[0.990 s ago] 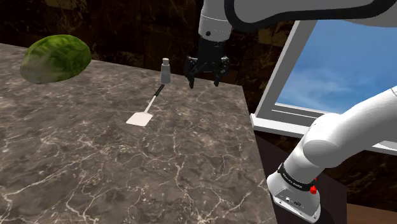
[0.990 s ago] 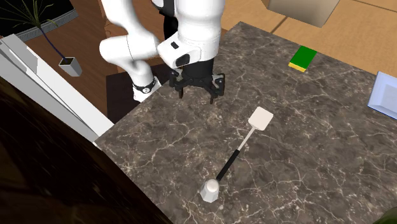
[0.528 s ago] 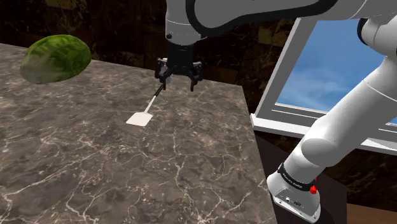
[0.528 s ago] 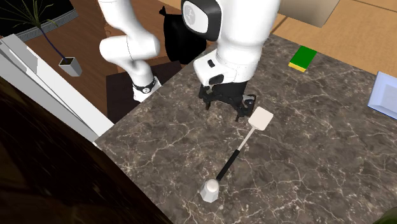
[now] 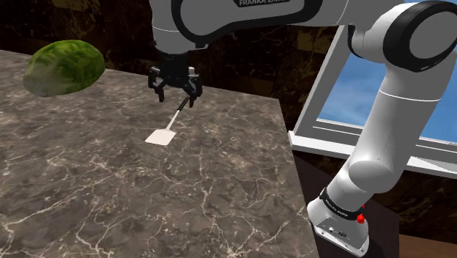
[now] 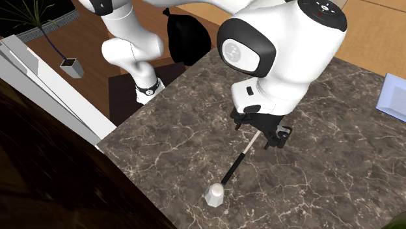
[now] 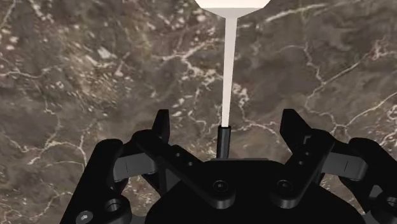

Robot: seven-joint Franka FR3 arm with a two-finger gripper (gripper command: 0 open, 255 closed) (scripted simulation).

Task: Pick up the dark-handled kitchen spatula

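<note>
The spatula lies flat on the dark marble counter (image 5: 110, 190). It has a white blade (image 5: 160, 136), a thin white shaft (image 7: 228, 70) and a black handle (image 6: 233, 170). My gripper (image 5: 174, 91) hangs open just above it, fingers pointing down. In the wrist view the fingertips (image 7: 162, 124) stand wide apart on either side of the spot where the shaft meets the handle (image 7: 222, 141), touching neither. In the second exterior view the gripper (image 6: 260, 133) and the arm cover the blade. Nothing is held.
A small white shaker (image 6: 215, 194) stands at the handle's far end, near the counter edge. A big green leafy lump (image 5: 64, 67) sits at the shoulder view's far left. A window frame (image 5: 333, 88) borders the counter's right side. A pale blue tray (image 6: 393, 97) lies at the second exterior view's right.
The arm has swung towards the shoulder view's left, carrying the gripper from beside the shaker to above the spatula's shaft. The fingers stayed open and the spatula has not moved.
</note>
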